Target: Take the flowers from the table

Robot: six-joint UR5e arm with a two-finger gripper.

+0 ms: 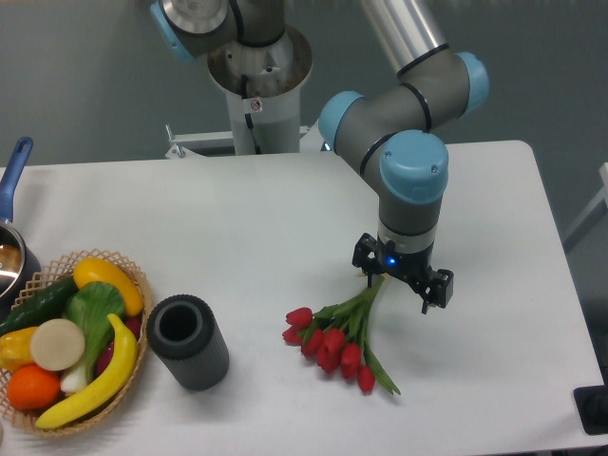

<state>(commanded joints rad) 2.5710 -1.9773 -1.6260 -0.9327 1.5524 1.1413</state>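
Red buds of the flowers point(328, 344) lie nearest me on the white bench point(237, 247), stems running back up under the pincer point(403, 278). It sits right over the stem ends, but whether it has clenched them I cannot tell. The bunch looks not yet lifted, so the raise remains. Off to the side stand a dark cylinder point(187, 341) and a fruit basket point(68, 342)

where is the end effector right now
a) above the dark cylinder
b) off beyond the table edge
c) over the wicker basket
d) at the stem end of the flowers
d: the end effector sits over the green stems of the flowers, whose red buds point away from it toward the front of the table.
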